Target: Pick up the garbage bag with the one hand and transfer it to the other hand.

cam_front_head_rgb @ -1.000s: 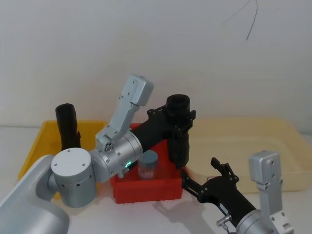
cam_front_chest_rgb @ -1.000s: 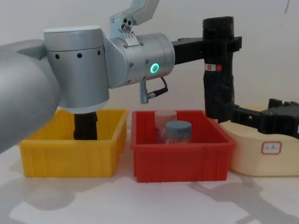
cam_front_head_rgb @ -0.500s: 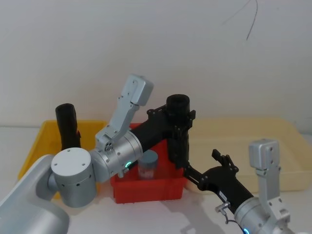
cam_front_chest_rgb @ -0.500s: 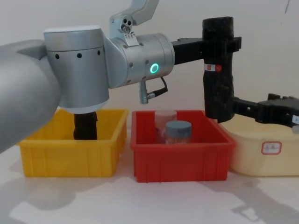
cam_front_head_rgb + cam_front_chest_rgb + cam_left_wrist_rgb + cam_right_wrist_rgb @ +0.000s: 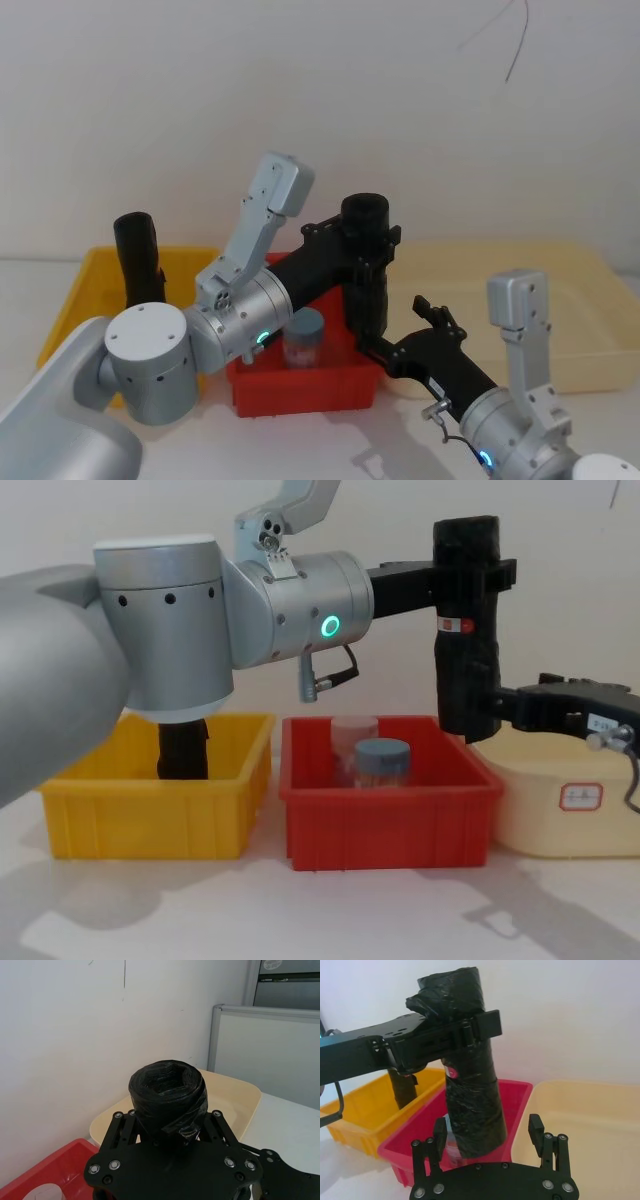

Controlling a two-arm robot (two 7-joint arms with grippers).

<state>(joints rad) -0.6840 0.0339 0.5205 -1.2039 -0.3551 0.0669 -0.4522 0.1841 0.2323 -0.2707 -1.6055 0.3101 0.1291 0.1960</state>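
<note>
The tall black matte roll of garbage bags (image 5: 465, 670) hangs upright in the air over the right end of the red plastic bin (image 5: 390, 820). It is clamped near its top by the left pincer (image 5: 478, 578) on the green-ringed silver arm. Gripping high leaves the lower half bare (the red-and-white label (image 5: 455, 625) sits just under the jaws), and I judge this deliberate: room for a second grasp. The right pincer (image 5: 487, 1127), on the blue-ringed arm, stands wide but still short of the roll's lower end, not yet pinching. Moving in around it, then closing, is the next step. The left should let go only afterwards, or the roll drops into the bin.
</note>
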